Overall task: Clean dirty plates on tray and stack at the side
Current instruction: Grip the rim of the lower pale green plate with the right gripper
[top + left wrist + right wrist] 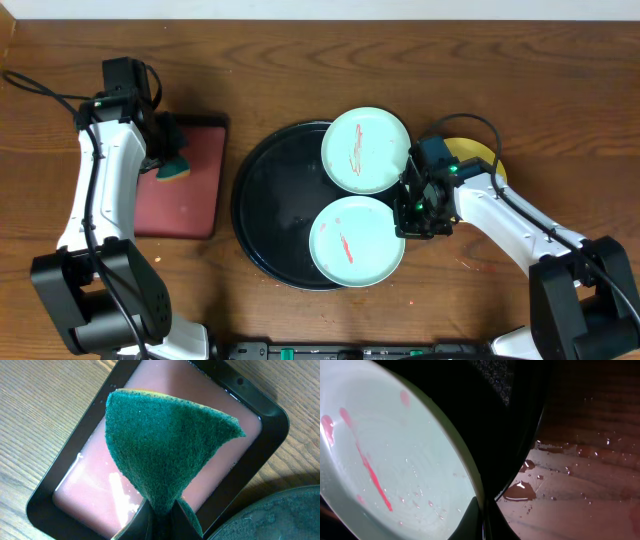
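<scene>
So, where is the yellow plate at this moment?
In the overhead view the yellow plate lies on the table right of the black tray, partly hidden by the right arm, next to the upper mint plate.

Black round tray (pixel 262 215): wet, flat. Upper mint plate (pixel 365 150), lower mint plate (pixel 356 241): red-smeared, overlapping tray's right rim. Yellow plate (pixel 487 157): off-tray right, largely hidden, apparently flat.

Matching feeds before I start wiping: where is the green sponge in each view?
Overhead: sponge far left, in the left hand, over the red tray.
Left wrist: sponge fills the centre, pinched at the bottom edge by the hand.
Right wrist: not in it; a pale plate, the dark tray and the wet table show.
Shared landmark: the round black tray, centre overhead, bottom-right corner in left wrist, dark band in right wrist.
</scene>
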You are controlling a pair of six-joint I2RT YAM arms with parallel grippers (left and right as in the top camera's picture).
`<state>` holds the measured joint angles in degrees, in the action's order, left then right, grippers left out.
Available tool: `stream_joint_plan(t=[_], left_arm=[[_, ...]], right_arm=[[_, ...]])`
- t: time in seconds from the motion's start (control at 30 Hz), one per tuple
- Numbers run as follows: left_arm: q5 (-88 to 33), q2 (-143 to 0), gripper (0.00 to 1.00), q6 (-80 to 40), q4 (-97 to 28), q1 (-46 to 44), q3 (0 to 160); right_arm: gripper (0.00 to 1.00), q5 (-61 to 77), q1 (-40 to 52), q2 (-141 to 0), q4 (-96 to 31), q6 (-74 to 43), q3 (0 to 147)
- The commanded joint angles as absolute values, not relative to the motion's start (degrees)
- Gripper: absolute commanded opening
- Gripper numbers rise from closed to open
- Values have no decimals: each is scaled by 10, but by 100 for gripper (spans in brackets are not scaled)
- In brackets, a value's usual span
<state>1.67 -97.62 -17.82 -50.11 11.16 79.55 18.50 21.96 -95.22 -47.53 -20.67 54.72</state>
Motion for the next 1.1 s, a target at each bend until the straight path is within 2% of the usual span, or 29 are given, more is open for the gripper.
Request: stream_joint_plan(t=[0.0, 0.17, 0.57, 0.8, 1.07], left_arm=[[22, -981, 8, -181, -501, 112, 799], [22, -981, 7, -181, -501, 112, 799], [22, -981, 7, -181, -501, 112, 799], [22, -981, 7, -181, -501, 112, 799], [22, -981, 7, -181, -500, 112, 799]], right_arm=[[1, 202, 225, -951, -483, -214, 580], [1, 198, 263, -952, -485, -227, 637], [1, 92, 339, -988, -370, -392, 658], [1, 88, 385, -1048, -353, -380, 667], [1, 90, 399, -1049, -369, -359, 686]])
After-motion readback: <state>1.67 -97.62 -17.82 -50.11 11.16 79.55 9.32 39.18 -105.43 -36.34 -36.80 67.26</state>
